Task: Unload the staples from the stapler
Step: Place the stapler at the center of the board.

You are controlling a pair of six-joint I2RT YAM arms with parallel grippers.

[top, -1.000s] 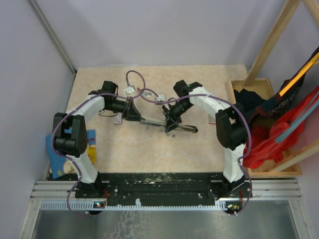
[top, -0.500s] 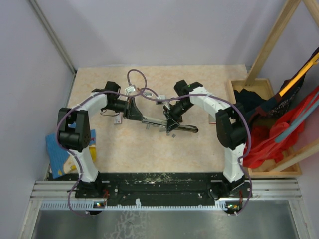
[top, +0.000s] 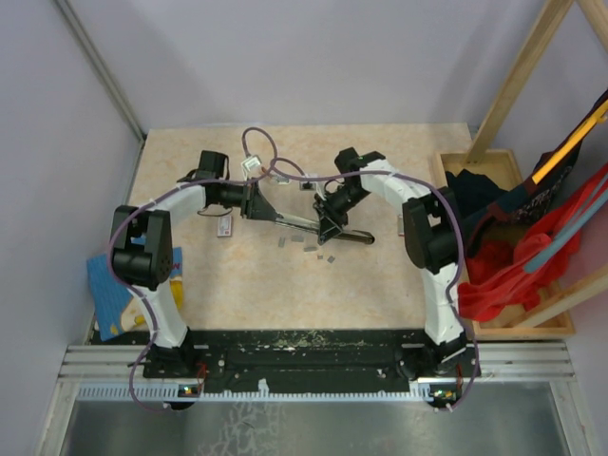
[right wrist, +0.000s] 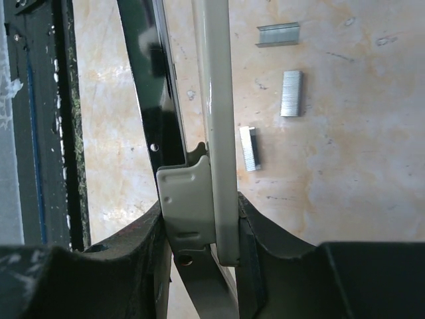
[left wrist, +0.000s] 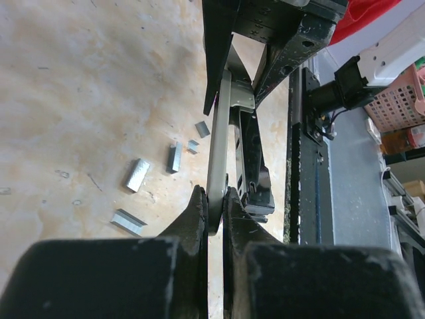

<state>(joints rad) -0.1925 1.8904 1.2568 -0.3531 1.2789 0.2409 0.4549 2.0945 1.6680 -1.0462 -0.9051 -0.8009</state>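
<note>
The stapler (top: 299,221) is held above the table, opened up, between both grippers. My left gripper (top: 258,204) is shut on the tip of its grey metal arm (left wrist: 219,133), while the black arm (left wrist: 252,159) hangs beside it. My right gripper (top: 328,224) is shut on the hinge end, its pads (right wrist: 255,232) clamping the pale grey block and bar (right wrist: 216,100). Several staples (top: 297,244) lie loose on the table below the stapler. They also show in the left wrist view (left wrist: 137,174) and in the right wrist view (right wrist: 291,93).
A small white-and-red tag (top: 225,226) lies left of the stapler. A blue booklet (top: 106,285) sticks out at the table's left edge. A wooden crate (top: 518,328) with red and dark cloth stands to the right, beside a slanted wooden post (top: 518,81).
My left gripper has shut on the stapler's grey tip. Both grippers and the stapler have shifted toward the far side, and more staple strips lie on the table under it.
</note>
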